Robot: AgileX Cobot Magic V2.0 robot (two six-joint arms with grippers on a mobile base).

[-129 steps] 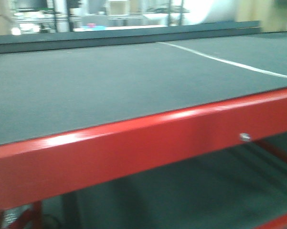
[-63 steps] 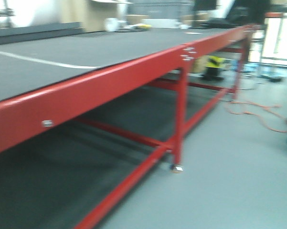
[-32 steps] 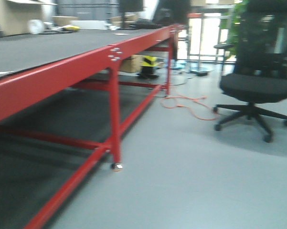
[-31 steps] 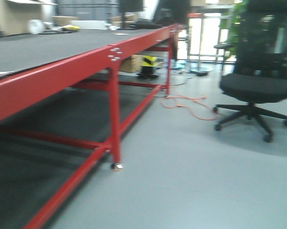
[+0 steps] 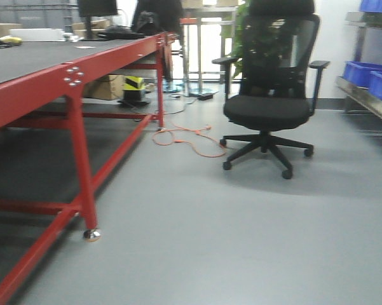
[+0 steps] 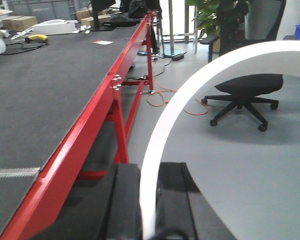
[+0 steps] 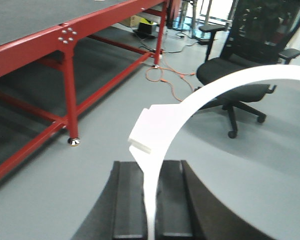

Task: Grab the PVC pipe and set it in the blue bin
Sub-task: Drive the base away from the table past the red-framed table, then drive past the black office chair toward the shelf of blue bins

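Evidently the left end effector (image 6: 150,202) and right end effector (image 7: 150,202) each clench the white curved PVC pipe (image 6: 172,105), off the worktop (image 5: 25,63), probably for carrying toward the blue bins (image 5: 368,71).

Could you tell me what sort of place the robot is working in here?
Probably a workshop or lab floor: a long red-framed worktable, blue bins on metal shelving, and an orange cable trailing across the grey floor near an office chair.
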